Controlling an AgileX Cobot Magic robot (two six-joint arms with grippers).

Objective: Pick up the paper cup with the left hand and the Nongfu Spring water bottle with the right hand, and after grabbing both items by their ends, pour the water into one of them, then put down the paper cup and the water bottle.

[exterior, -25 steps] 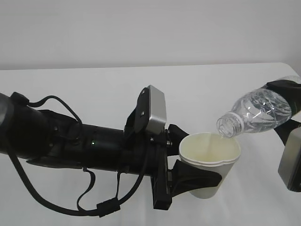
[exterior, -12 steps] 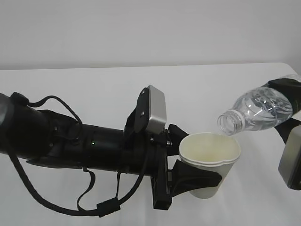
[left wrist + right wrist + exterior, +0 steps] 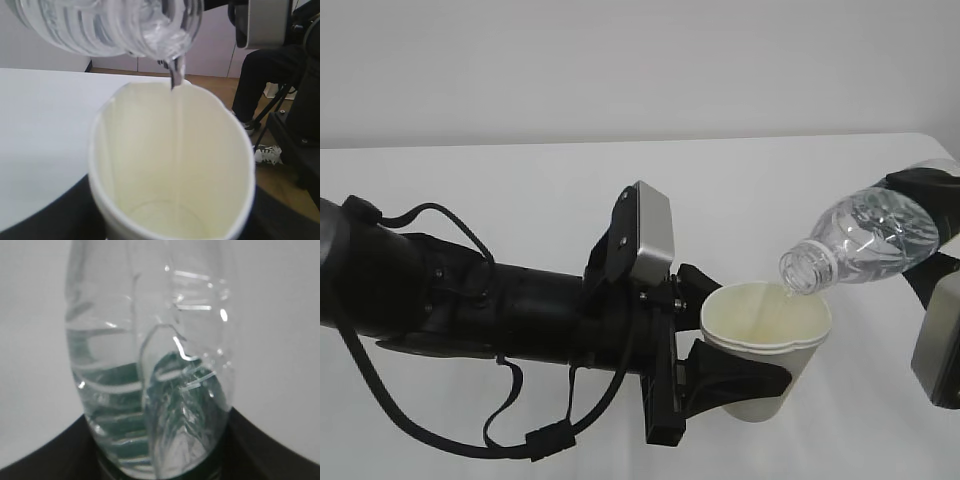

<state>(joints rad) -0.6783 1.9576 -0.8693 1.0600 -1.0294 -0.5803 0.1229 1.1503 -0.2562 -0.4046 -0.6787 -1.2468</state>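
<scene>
My left gripper (image 3: 745, 385) is shut on the white paper cup (image 3: 766, 340), holding it upright off the table by its lower part. To the right, my right gripper (image 3: 935, 205) is shut on the base of the clear Nongfu Spring water bottle (image 3: 865, 240). The bottle is tilted, with its open neck just over the cup's rim. A thin stream of water (image 3: 176, 105) falls from the bottle (image 3: 110, 25) into the cup (image 3: 150, 150), whose bottom is wet. In the right wrist view the bottle (image 3: 150, 365) fills the frame between the dark fingers (image 3: 40, 462), partly filled with water.
The white table (image 3: 520, 180) stretches behind both arms to a plain wall. My left arm with its cables (image 3: 470, 310) lies across the left half. Beyond the table's far edge stand a seated person's dark legs (image 3: 260, 80) and black equipment (image 3: 300, 125).
Half a second ago the bottle's neck was slightly higher and no stream showed. Now it has dipped again and water runs into the cup. The left arm and cup have not moved.
</scene>
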